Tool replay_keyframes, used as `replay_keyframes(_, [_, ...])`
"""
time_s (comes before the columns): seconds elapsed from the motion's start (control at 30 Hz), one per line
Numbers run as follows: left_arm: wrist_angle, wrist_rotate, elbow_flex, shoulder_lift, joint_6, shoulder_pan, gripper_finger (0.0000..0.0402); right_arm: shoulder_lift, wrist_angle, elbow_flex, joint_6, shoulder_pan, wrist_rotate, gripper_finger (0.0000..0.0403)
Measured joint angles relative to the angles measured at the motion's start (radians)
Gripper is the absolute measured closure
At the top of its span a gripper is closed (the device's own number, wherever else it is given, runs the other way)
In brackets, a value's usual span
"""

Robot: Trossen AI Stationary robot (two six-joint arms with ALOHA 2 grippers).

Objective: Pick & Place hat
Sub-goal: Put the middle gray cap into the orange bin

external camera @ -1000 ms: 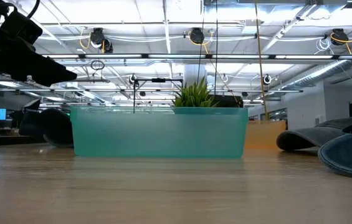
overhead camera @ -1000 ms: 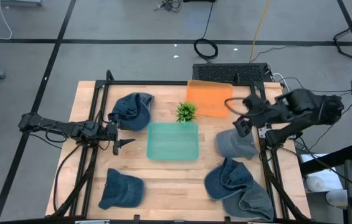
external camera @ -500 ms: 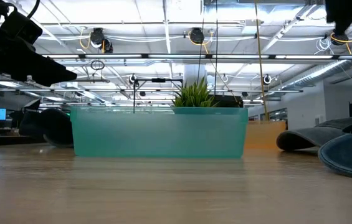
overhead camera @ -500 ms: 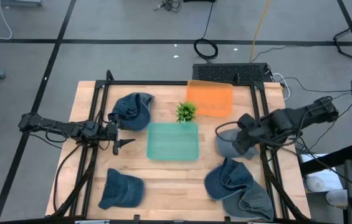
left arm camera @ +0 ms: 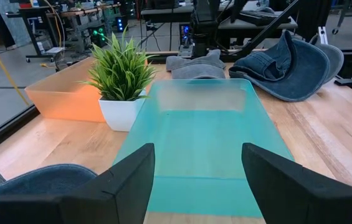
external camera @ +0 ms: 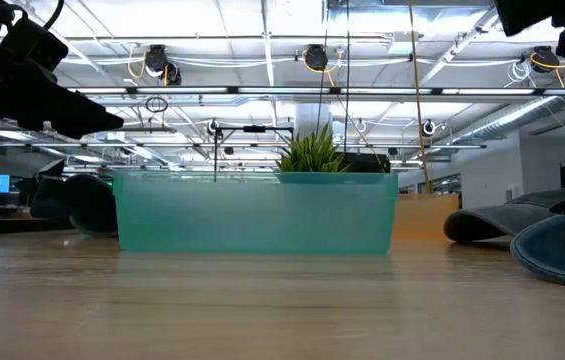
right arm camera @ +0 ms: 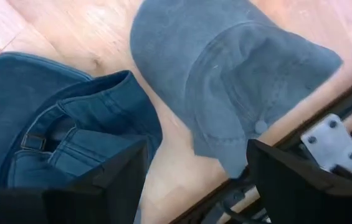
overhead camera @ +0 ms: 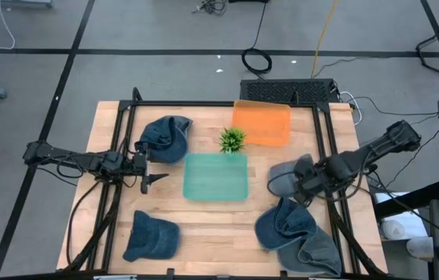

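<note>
Denim hats (overhead camera: 163, 138) number five; one green tray (overhead camera: 215, 176); one plant (overhead camera: 232, 140).

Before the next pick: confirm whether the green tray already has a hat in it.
No. In the high view the green tray shows only its bare bottom, and every hat, like the grey hat, lies on the table.

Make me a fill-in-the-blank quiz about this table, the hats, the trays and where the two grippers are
The right gripper hovers over the ___ cap.
The potted plant stands between the teal tray and the ___ tray.
The left gripper waits beside the teal tray with its fingers ___.

Missing words: grey; orange; open
</note>
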Motion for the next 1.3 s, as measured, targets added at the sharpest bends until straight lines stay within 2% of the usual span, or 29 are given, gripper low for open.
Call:
replay_keyframes(0.47, [0.0,0.0,0.0,0.0,0.0,0.0,0.0151,0.0,0.256,-0.265,-0.173,0.004,-0.025,0.0142])
replay_keyframes(0.63, [0.0,0.0,0.0,0.0,0.0,0.0,0.0151,0.0,0.296,-0.327,-0.203,0.004,-0.016,0.0142])
replay_keyframes(0.8, [0.0,0.0,0.0,0.0,0.0,0.0,0.0151,0.0,0.298,-0.364,-0.232,0.005,0.059,0.0142])
replay_keyframes(1.3, [0.0,0.0,0.0,0.0,0.0,0.0,0.0151,0.0,0.42,-0.446,-0.281,0.004,0.086,0.0142])
